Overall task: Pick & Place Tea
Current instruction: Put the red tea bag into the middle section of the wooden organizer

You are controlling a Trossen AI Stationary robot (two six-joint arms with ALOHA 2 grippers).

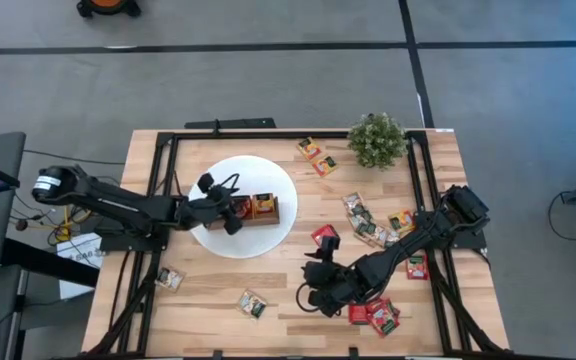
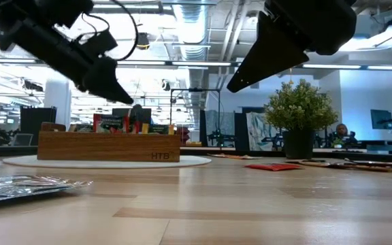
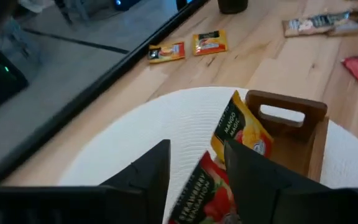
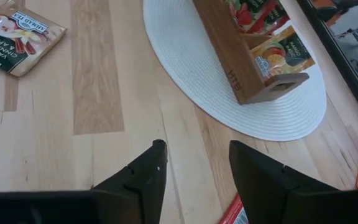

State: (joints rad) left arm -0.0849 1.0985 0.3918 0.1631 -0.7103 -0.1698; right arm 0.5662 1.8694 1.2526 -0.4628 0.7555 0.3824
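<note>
A brown wooden tray (image 1: 264, 208) stands on the white disc (image 1: 218, 180). A red tea sachet (image 3: 201, 193) and an orange-yellow one (image 3: 238, 127) stand on edge in it; its end compartment (image 3: 284, 115) holds the orange-yellow one. My left gripper (image 3: 197, 168) hovers open just above the red sachet, pointing toward the table's right edge. My right gripper (image 4: 194, 155) is open over bare wood near the front, right of the disc. Loose tea sachets lie flat on the table: red ones (image 1: 373, 312), white-and-green ones (image 1: 253, 303), orange-yellow ones (image 1: 318, 157). My left gripper's fingers (image 3: 148, 174) stand on either side of the red sachet's top edge (image 3: 194, 186), coming slanting down from the table's left. I cannot tell whether they touch it. The sachet stands tilted in the tray.
A small potted plant (image 1: 376, 138) stands at the far right. A cluster of sachets (image 1: 368, 220) lies between plant and right arm. One sachet (image 4: 17, 34) lies ahead of my right gripper; another (image 1: 168, 278) lies near the front left. A black frame (image 1: 168, 135) runs along the table's edges.
</note>
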